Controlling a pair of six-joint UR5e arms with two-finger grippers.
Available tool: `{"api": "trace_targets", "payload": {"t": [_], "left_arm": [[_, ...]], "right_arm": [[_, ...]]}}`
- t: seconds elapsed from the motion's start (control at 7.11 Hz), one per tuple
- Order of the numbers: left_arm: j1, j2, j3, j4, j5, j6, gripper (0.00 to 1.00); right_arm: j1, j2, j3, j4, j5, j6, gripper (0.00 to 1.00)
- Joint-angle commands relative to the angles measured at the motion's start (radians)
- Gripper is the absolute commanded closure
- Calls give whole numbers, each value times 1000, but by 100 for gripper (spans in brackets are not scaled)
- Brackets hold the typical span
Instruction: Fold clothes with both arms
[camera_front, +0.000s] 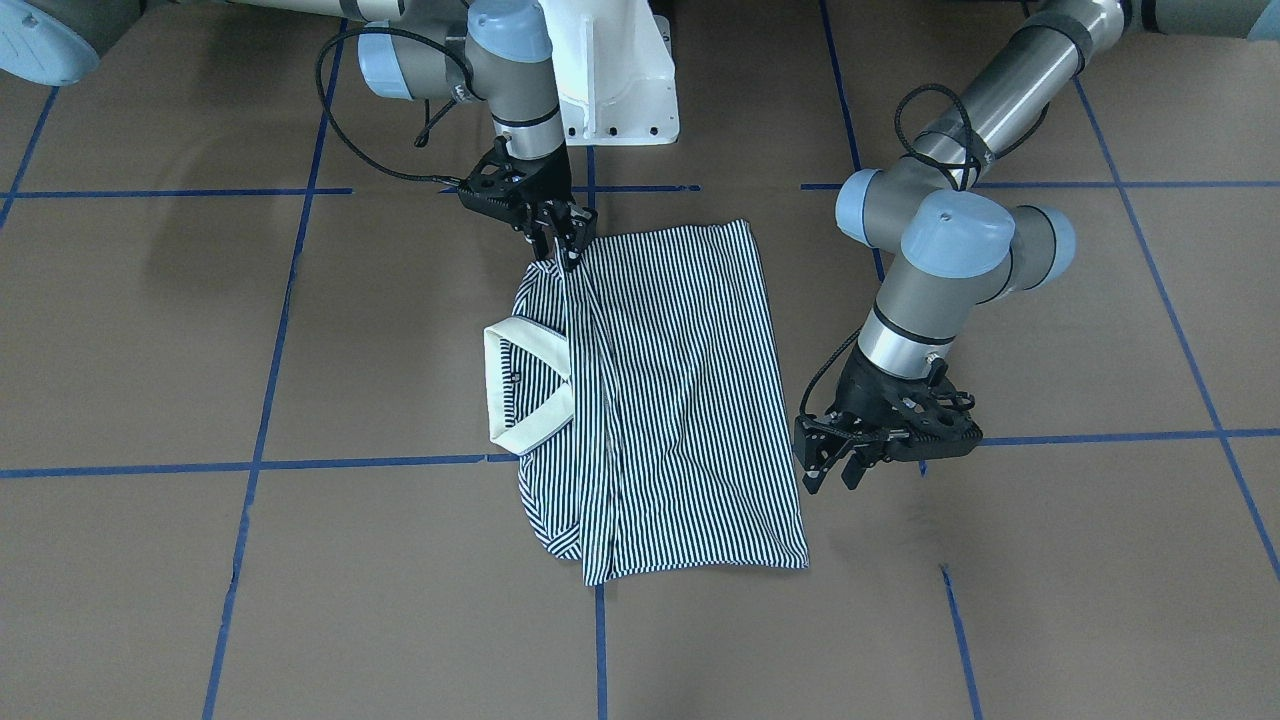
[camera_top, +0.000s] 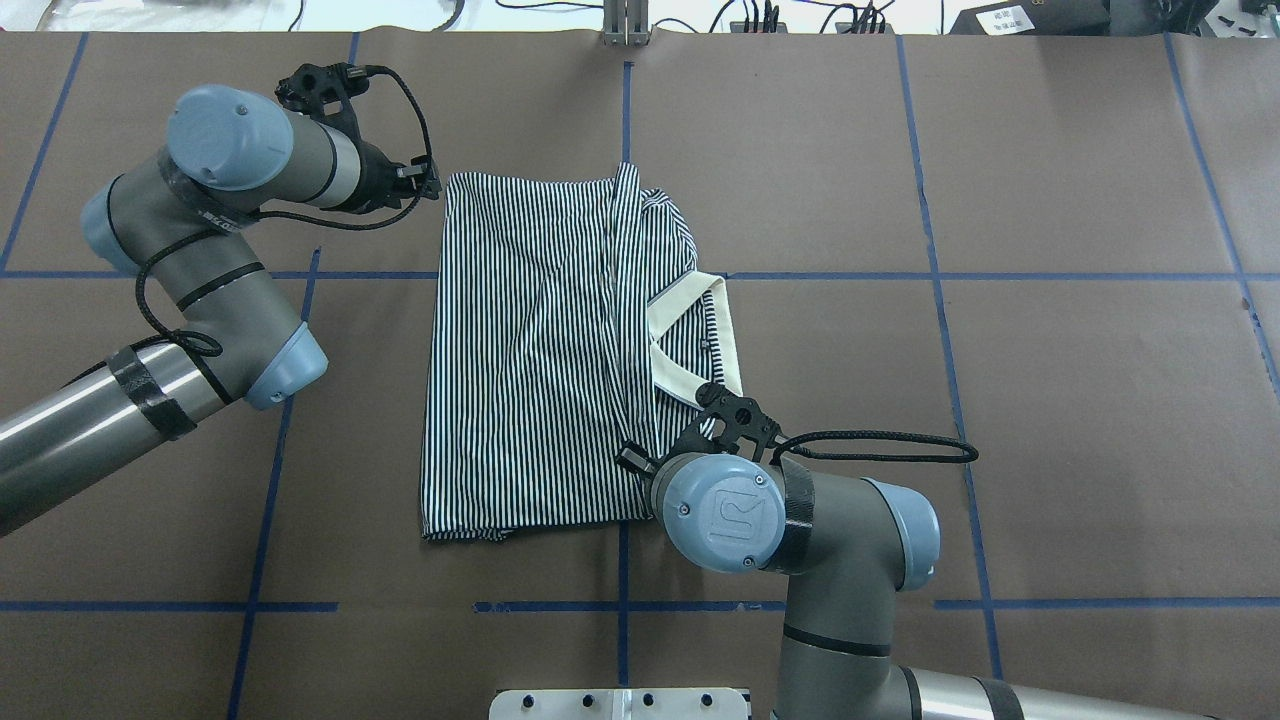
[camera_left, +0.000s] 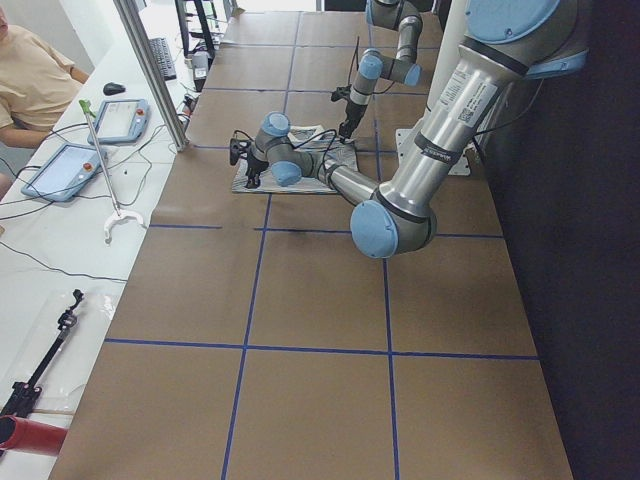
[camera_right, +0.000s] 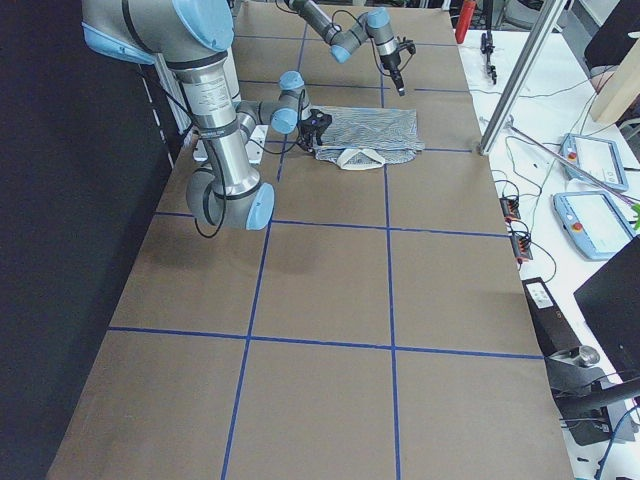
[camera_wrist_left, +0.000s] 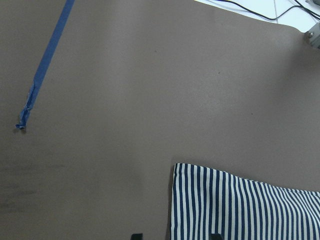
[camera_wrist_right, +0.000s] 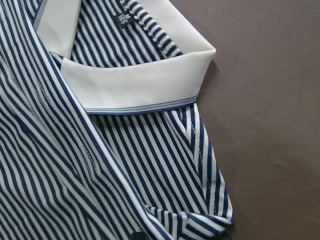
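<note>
The striped polo shirt (camera_front: 680, 400) lies flat on the brown table, with one side folded in along a long crease and its cream collar (camera_front: 530, 385) showing. It also shows in the overhead view (camera_top: 530, 350). My right gripper (camera_front: 562, 248) is low over the folded shoulder corner at the robot-side edge. Its wrist view shows the collar (camera_wrist_right: 140, 85) and flat fabric between spread fingertips, so it is open. My left gripper (camera_front: 835, 478) is open beside the shirt's far hem corner (camera_wrist_left: 200, 185), apart from the cloth. In the overhead view the left gripper (camera_top: 425, 185) sits at that corner.
The white pedestal base (camera_front: 620, 90) stands at the robot's edge. Blue tape lines (camera_top: 930, 275) grid the brown table. Past the far edge a side bench holds tablets (camera_left: 120, 120) and cables, with a seated person (camera_left: 30, 80) there.
</note>
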Motion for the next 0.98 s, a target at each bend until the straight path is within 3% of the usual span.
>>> {"api": "trace_targets", "payload": {"t": [0.0,0.42,0.7,0.84], "left_arm": [[0,1,2,0,0,0,46],[0,1,0,0,0,-1,46],[-1,-1,-21,0,-1,-23,46],[9,24,-122,3,-9,-94,46]], "right_arm": [[-1,-2,2,2,2,0,100],[7,-12,37,6,2,-3,100],[10,-142,208,3,5,-6,100],[5,-154,239,-1,2,2,100]]}}
